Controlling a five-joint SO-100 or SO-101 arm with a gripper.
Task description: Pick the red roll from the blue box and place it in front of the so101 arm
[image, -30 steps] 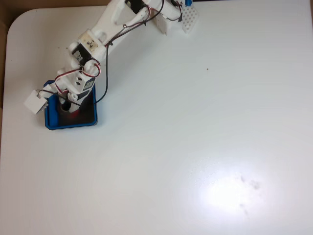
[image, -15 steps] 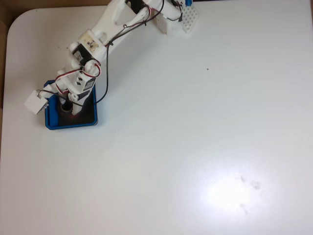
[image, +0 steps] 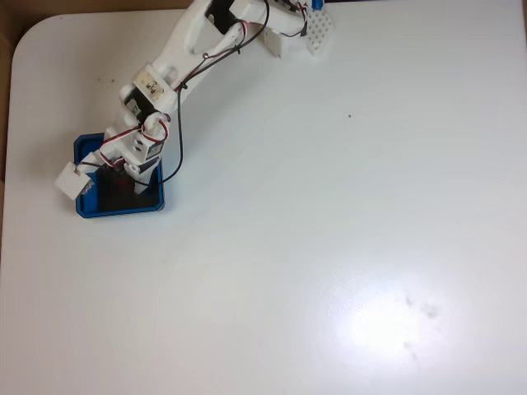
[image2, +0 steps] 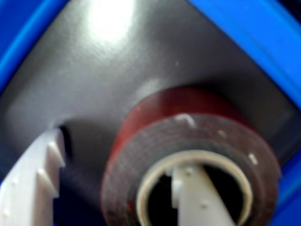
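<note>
The red roll (image2: pixel 188 141) lies flat on the black floor of the blue box (image2: pixel 254 33), its dark end face and pale core ring facing the wrist camera. My gripper (image2: pixel 117 155) is open and straddles the roll's wall. One white finger (image2: pixel 193 193) sits inside the core hole, while the toothed finger (image2: pixel 37 179) stands outside on the left with a small gap to the red side. In the fixed view the so101 arm (image: pixel 177 58) reaches from the top down over the blue box (image: pixel 119 210), where the gripper (image: pixel 123 177) covers the roll.
A small white perforated block (image: pixel 321 31) stands by the arm's base at the table's top edge. The blue box sits near the left edge of the white table (image: pixel 329 206), which stretches wide to the right and toward the bottom.
The arm's wrist has shifted slightly down and to the right over the box, and the gripper has gone deeper into it. The box has stayed in place.
</note>
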